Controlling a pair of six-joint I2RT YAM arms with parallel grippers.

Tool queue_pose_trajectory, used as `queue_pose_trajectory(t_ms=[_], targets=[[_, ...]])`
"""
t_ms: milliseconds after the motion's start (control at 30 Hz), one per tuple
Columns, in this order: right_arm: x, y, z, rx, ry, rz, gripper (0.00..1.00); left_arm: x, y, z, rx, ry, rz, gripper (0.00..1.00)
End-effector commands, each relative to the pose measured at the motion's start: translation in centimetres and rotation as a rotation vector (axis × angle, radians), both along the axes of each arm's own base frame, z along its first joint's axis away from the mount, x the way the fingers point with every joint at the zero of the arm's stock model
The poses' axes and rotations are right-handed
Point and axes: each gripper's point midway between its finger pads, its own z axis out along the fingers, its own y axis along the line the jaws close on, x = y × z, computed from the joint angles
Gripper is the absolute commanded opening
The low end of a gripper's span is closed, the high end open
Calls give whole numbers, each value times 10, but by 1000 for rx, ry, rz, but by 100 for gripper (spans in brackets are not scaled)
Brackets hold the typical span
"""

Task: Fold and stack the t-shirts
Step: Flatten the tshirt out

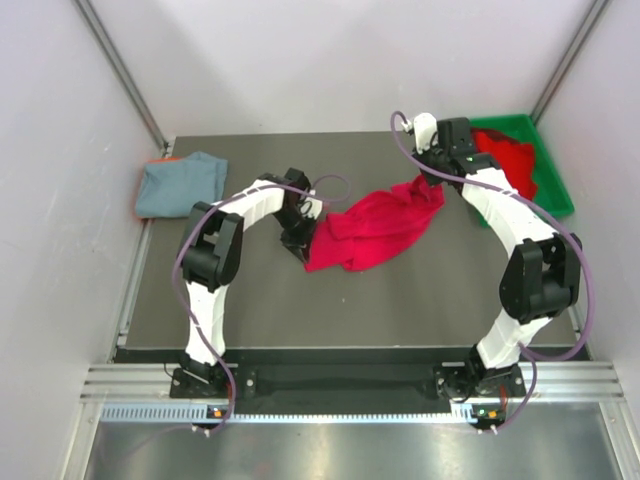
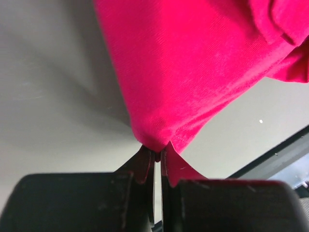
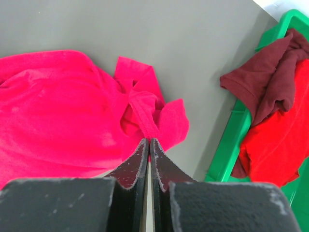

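Note:
A bright red t-shirt point(image 1: 375, 228) lies crumpled and stretched across the middle of the dark table. My left gripper point(image 1: 303, 240) is shut on its left edge; in the left wrist view the cloth point(image 2: 193, 63) bunches at the fingertips point(image 2: 155, 151). My right gripper point(image 1: 432, 178) is shut on a hem at its upper right corner, seen in the right wrist view point(image 3: 149, 141) with the shirt point(image 3: 63, 111) spread to the left. A grey-blue t-shirt point(image 1: 180, 184) lies folded at the back left. A dark red t-shirt point(image 3: 270, 82) and a red one point(image 3: 280, 140) lie in the bin.
A green plastic bin point(image 1: 548, 170) stands at the back right corner, close to my right arm; its rim shows in the right wrist view point(image 3: 227, 154). Grey walls enclose the table on three sides. A purple cable point(image 1: 330, 185) loops behind the left wrist.

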Motion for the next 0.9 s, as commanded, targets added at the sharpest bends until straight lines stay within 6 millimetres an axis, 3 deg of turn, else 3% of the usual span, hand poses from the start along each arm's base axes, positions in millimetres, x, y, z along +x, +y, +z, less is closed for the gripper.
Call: queue_pose_trajectory(t_ms=[0,100,200,300,333,367,433,500,600,700,767,800,833,867], targets=[[10,2,52,31,-148,-9,0,32,15,42,0,-157,25,0],[15,-2,87,83,-228,-48,0,71,39,95,15,-399,86,0],[18,-4,133,124,-325,-66,0,97,60,174,47,-716,90,0],[21,-6,183,166,-427,-80,0,122,73,230,88,-959,101,0],[23,-6,196,178,-454,-82,0,128,74,259,80,-1046,114,0],[22,-7,226,199,-516,-84,0,131,77,272,88,-1090,113,0],[21,-13,262,222,-604,-117,0,136,85,304,102,-1190,157,0],[18,-19,281,243,-651,-143,0,133,91,322,108,-1245,184,0],[3,-28,308,266,-713,-158,0,124,97,330,123,-1264,184,0],[-10,-33,289,222,-665,-145,0,108,108,305,189,-1173,159,0],[-19,-33,256,203,-568,-139,0,95,112,287,192,-1088,157,0],[-36,-35,243,194,-508,-134,0,79,114,281,181,-1040,151,0],[-43,-35,213,177,-432,-130,0,68,110,268,150,-989,147,0],[-52,-36,197,169,-392,-131,0,59,110,263,137,-970,152,0]])
